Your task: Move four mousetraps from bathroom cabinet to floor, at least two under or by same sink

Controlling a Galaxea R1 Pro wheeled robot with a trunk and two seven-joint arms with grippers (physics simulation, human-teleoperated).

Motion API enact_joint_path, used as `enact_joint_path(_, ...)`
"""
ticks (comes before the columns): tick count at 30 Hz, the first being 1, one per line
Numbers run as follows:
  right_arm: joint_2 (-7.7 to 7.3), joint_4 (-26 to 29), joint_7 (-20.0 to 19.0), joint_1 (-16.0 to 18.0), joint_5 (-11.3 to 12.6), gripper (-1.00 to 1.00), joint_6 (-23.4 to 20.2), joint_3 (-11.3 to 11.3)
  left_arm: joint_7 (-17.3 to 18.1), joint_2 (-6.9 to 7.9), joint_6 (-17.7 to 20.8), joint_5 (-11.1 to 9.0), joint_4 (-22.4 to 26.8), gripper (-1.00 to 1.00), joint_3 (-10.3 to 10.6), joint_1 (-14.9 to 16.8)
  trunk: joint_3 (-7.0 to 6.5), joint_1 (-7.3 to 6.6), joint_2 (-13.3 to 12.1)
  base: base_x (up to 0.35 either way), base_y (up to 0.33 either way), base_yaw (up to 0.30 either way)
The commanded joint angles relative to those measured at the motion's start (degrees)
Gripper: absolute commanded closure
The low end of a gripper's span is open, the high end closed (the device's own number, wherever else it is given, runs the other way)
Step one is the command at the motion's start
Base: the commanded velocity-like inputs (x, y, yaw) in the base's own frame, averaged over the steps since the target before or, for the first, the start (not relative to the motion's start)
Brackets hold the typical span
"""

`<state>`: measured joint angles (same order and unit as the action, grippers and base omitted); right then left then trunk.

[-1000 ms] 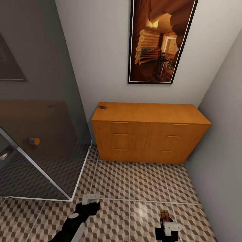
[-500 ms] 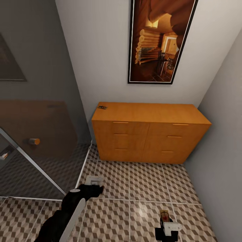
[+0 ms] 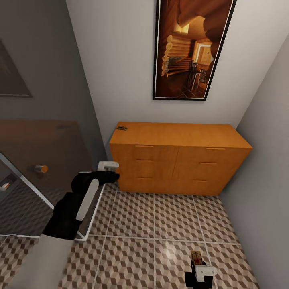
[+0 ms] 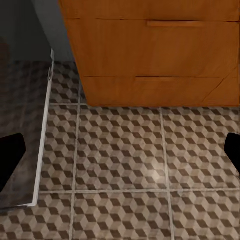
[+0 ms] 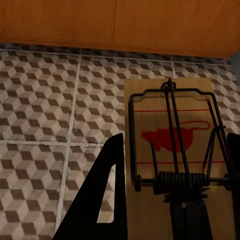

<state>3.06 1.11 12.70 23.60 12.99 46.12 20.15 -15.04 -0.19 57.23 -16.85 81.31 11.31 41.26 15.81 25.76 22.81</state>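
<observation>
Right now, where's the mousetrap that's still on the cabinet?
In the head view, the mousetrap lies on the cabinet top at its back left corner, near the wall.

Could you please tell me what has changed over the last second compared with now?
The left gripper rose from low over the floor and reached forward to the cabinet's left front corner, jaws open. The right gripper stayed put, holding its mousetrap; another mousetrap stayed on the cabinet.

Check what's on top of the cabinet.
One mousetrap lies at the back left corner of the cabinet top; the rest of the top is bare wood. Drawer contents can't be seen; the fronts are closed.
</observation>
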Motion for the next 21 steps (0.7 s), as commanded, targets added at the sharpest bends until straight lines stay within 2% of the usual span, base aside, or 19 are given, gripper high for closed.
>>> enact_joint_path(1, 0.01, -0.05, 0.05, 0.05, 0.48, 1.0, 0.18, 0.51, -0.58, -0.03, 0.25, -0.68, -0.41, -1.0, -0.04, 1.32, 0.11, 0.03, 0.11, 0.0, 0.0, 0.0)
enact_joint_path(6, 0.01, -0.05, 0.03, 0.05, 0.47, 1.0, 0.13, 0.51, -0.6, -0.24, 0.45, -0.71, -4.57, -1.0, -0.37, 8.23, 0.11, 0.03, 0.11, 0.0, 0.0, 0.0)
enact_joint_path(10, -0.04, -0.05, -0.01, 0.05, 0.46, 1.0, 0.12, 0.51, -0.6, -0.42, 0.5, -0.72, -10.59, -1.0, -0.54, 15.16, 0.11, 0.03, 0.11, 0.0, 0.0, 0.0)
enact_joint_path(14, -0.06, -0.05, -0.03, 0.05, 0.46, 1.0, 0.11, 0.51, -0.63, -0.47, 0.46, -0.72, -14.48, -1.0, -0.62, 19.42, 0.11, 0.03, 0.11, 0.0, 0.0, 0.0)
enact_joint_path(15, -0.05, -0.05, -0.03, 0.05, 0.46, 1.0, 0.11, 0.51, -0.65, -0.49, 0.45, -0.72, -16.0, -1.0, -0.63, 21.28, 0.11, 0.03, 0.11, 0.0, 0.0, 0.0)
enact_joint_path(18, -0.06, -0.05, -0.04, 0.05, 0.46, 1.0, 0.11, 0.51, -0.68, -0.5, 0.44, -0.68, -17.68, -1.0, -0.66, 23.51, 0.11, 0.03, 0.11, 0.0, 0.0, 0.0)
enact_joint_path(21, -0.07, -0.05, -0.04, 0.05, 0.46, 1.0, 0.11, 0.51, -0.64, -0.46, 0.45, -0.67, -18.57, -1.0, -0.66, 24.44, 0.11, 0.03, 0.11, 0.0, 0.0, 0.0)
